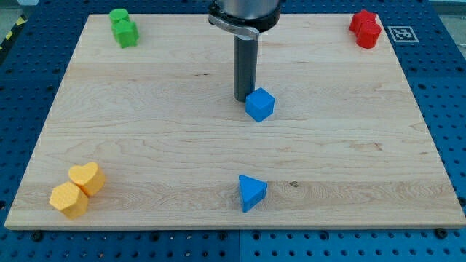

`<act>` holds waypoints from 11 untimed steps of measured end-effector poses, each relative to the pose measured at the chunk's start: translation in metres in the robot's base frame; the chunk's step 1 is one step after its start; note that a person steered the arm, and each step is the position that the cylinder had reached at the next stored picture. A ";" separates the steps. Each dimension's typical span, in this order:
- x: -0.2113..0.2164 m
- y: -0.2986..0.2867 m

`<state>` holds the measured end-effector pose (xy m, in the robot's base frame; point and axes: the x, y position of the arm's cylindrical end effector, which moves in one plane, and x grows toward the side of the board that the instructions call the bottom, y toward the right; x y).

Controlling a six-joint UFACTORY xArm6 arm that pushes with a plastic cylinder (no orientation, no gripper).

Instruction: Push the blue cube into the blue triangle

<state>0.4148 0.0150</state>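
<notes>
Pale matt wooden board (145,124), smooth plastic-looking blue cube (260,104), dark rod (244,69)

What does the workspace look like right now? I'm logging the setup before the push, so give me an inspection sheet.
Surface: wooden board, flat, on a blue perforated table.
Job's things: blue cube mid-board; blue triangle below it, apart.
Clutter: two green blocks top left; two red blocks top right; two yellow-orange blocks bottom left.
Grippers: none; my tip sits at the cube's upper left, contact unclear.
Cables: nothing seen.
Surroundings: a black-and-white marker tag at the view's top right.
</notes>
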 end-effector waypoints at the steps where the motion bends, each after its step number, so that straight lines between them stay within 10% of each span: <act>1: 0.046 0.023; 5: 0.072 0.127; 9: 0.051 0.033; 11: 0.105 0.019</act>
